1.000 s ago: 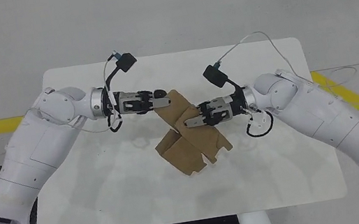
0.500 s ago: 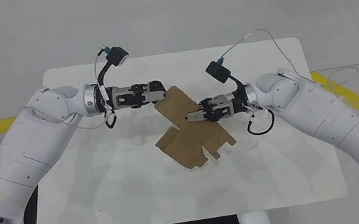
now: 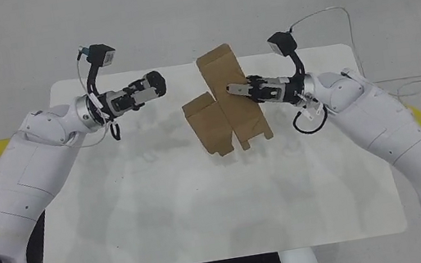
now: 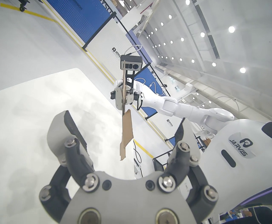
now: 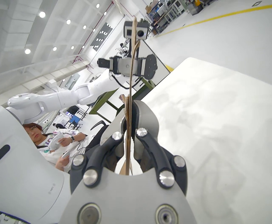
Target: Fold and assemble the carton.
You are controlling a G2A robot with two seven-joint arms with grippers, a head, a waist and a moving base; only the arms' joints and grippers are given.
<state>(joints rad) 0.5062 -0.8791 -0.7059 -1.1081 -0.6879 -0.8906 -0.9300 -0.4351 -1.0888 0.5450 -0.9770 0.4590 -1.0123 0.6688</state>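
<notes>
Since a second ago the flattened cardboard carton [image 3: 222,100] has gone from being held slanted above the table [image 3: 207,215] to hanging over the table's far middle. It is gripped by the right gripper [image 3: 235,89] alone. The left gripper [image 3: 157,80] has let go and drawn back over the table's far part on the robot's left side, well apart from the cardboard.

The right gripper's fingers are closed narrowly on the carton's upper panel, with the sheet running edge-on between them in the right wrist view. The rest of the blank droops below the grip toward the table. Whether its lowest flap touches the tabletop cannot be made out.

The left gripper stands wide open and holds nothing, and it faces the hanging sheet side-on.

Holding the blank above the table probably lets its panels fall free of one another, so that a second edge can be reached. The open left gripper looks placed to take that edge and pull the flat tube into a box. The folding itself appears barely begun, as no flap is tucked yet.
</notes>
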